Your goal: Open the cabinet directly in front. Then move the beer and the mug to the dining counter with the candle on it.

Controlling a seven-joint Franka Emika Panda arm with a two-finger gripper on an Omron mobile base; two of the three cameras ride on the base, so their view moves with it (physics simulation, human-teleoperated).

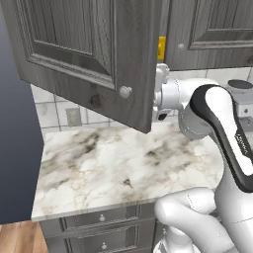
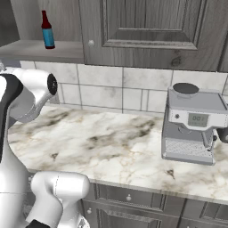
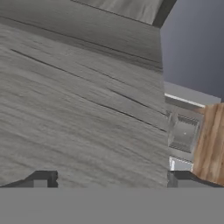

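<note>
Right base view: one beer [image 2: 46, 30] at 11 o'clock; left base view: one mug [image 1: 161, 48] sliver at 1 o'clock. Gripper [image 3: 111, 179] spread, empty.

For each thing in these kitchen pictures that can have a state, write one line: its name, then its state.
Left cabinet door: swung open.
Right cabinet door: closed.
Beer: upright on the cabinet shelf.
Drawers: closed.
Gripper: open, holding nothing, facing the door panel.

Cabinet [image 1: 84, 54] dark grey wood-grain; beer [image 2: 47, 30] brown-red (blue label); worktop [image 1: 123, 168] white marble, grey-brown veins.
</note>
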